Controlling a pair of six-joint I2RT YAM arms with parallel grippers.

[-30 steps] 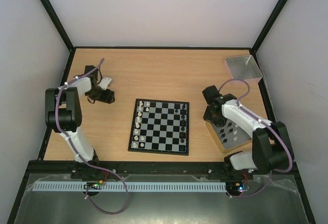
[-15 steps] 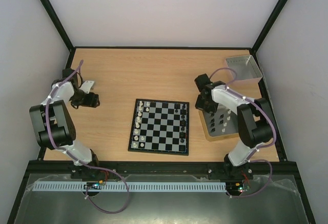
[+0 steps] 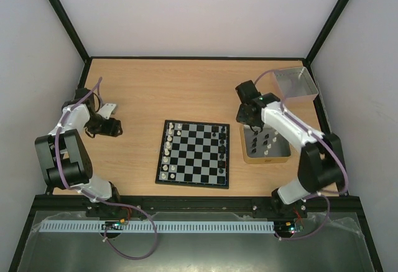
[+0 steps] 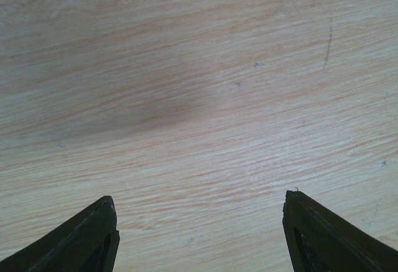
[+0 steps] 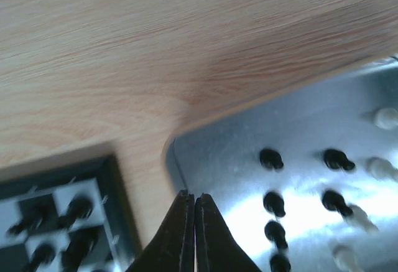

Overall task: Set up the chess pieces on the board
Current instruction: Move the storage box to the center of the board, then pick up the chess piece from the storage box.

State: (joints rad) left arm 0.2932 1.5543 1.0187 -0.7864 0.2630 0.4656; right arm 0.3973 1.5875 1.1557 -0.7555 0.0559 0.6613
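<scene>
The board [image 3: 194, 155] lies in the middle of the table, with white chess pieces [image 3: 166, 154] along its left side and black ones [image 3: 221, 149] along its right. More chess pieces stand in a tan-rimmed tin [image 3: 266, 159] to the board's right. My right gripper [image 3: 249, 120] is shut, its tips [image 5: 194, 196] at the tin's corner [image 5: 217, 154] with nothing between them. Black pieces [image 5: 271, 158] and white ones [image 5: 385, 117] show inside the tin, and the board's corner [image 5: 115, 222] is at lower left. My left gripper [image 3: 115, 126] is open above bare wood [image 4: 199, 200], far left of the board.
A silvery grey tray [image 3: 296, 83] stands at the back right corner, just behind the right arm. Black frame posts and pale walls close the table on three sides. Between the board and the tin is a narrow strip of wood [image 5: 146, 178].
The right arm has swung back and left, and the tin has shifted toward the board and straightened. The left arm drew back to the far left, its jaws still open.
</scene>
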